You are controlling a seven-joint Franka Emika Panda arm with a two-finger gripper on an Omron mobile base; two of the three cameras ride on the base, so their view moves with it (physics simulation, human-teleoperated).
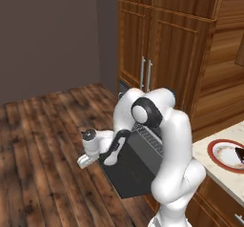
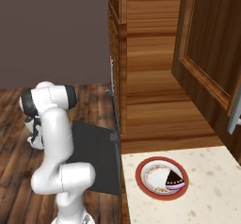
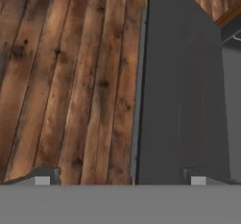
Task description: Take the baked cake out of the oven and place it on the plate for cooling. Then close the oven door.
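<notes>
Left base view: we see the white arm folded low, its two-finger gripper point(image 1: 85, 161) down at the outer edge of the large flat dark grey oven door point(image 1: 131, 166), which hangs open, tilted out over the brown plank floor point(image 1: 43, 140); we cannot tell from here how the fingers stand. Behind the arm, the built-in dark grey oven point(image 1: 151, 140) shows its wire rack, under tall wooden cabinets point(image 1: 157, 40) with silver handles. At the right edge, the round white plate with a red-brown rim point(image 1: 228, 155) sits on the pale speckled counter point(image 1: 214, 171), the small dark brown baked cake point(image 1: 239, 154) on it. Right base view: same plate point(image 2: 162, 178) on the counter point(image 2: 207, 190), cake point(image 2: 175, 178) lying on its right half; the door point(image 2: 96, 157) stands open left of the counter, arm in front of it. Hand view: fingertips point(image 3: 44, 176) spread wide, nothing between them; one sits over the floor point(image 3: 66, 77), the other over the grey door panel point(image 3: 183, 96), with the door's pale edge running between them.
</notes>
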